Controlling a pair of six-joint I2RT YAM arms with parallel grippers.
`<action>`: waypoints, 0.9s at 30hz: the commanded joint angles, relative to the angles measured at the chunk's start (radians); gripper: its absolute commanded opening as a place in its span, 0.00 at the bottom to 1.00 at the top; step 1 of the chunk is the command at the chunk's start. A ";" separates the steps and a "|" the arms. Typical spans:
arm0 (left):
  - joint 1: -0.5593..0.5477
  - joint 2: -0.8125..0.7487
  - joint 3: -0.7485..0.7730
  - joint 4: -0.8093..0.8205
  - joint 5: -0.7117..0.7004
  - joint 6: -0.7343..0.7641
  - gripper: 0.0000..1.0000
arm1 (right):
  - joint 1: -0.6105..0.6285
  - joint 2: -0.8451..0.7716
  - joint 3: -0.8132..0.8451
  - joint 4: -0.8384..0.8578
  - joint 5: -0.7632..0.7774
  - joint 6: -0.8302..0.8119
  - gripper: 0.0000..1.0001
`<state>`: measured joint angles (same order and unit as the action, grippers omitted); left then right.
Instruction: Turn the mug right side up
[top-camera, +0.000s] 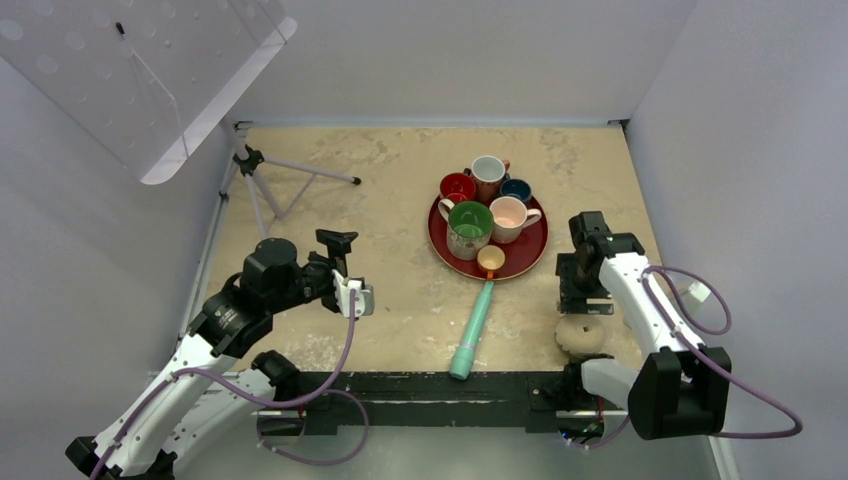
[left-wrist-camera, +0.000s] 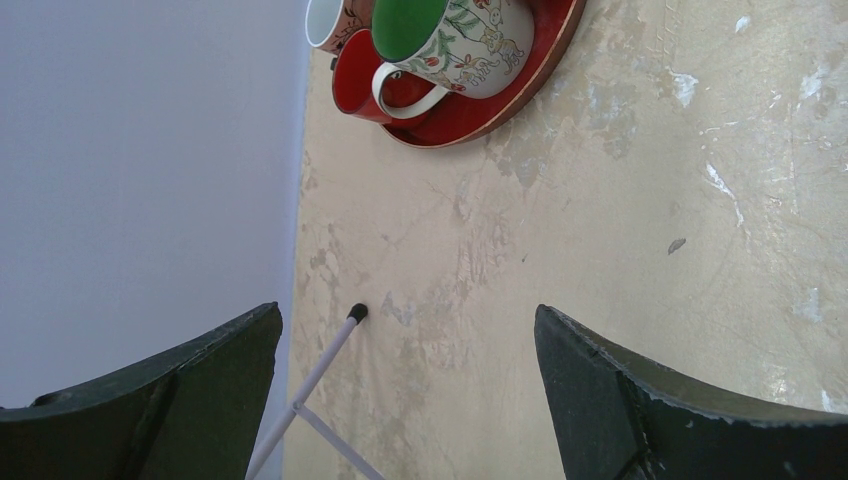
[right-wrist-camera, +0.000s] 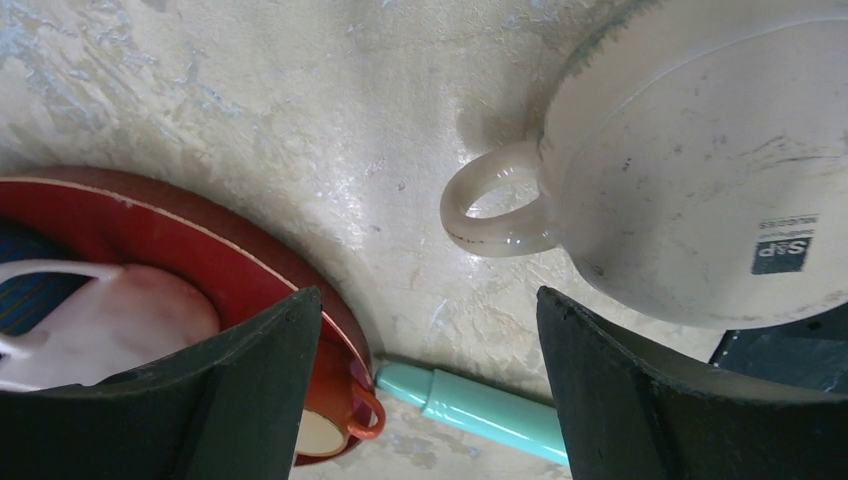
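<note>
The mug (right-wrist-camera: 700, 170) is sitting base-up on the worktop (right-wrist-camera: 300, 100). The right hand (right-wrist-camera: 420, 395) is hovering spread and empty beside its handle (right-wrist-camera: 495, 205). Approach step; grasp pending.

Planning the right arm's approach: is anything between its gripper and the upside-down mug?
Nothing visible. The mug sits base-up on the table, close beside the open right gripper. The red tray and the teal tube lie off to the side.
</note>
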<state>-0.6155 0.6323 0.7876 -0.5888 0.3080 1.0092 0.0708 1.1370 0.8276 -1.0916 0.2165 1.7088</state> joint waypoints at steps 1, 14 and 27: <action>0.004 -0.007 -0.001 0.031 0.018 -0.012 1.00 | -0.003 0.030 -0.026 0.010 -0.002 0.125 0.79; 0.005 -0.008 -0.001 0.027 0.020 -0.012 1.00 | -0.010 0.144 -0.031 0.001 0.043 0.216 0.76; 0.005 -0.006 -0.002 0.028 0.010 -0.006 1.00 | -0.059 0.161 -0.022 -0.016 0.110 0.201 0.42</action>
<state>-0.6155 0.6289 0.7872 -0.5892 0.3103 1.0092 0.0223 1.3022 0.7979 -1.0790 0.2581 1.8858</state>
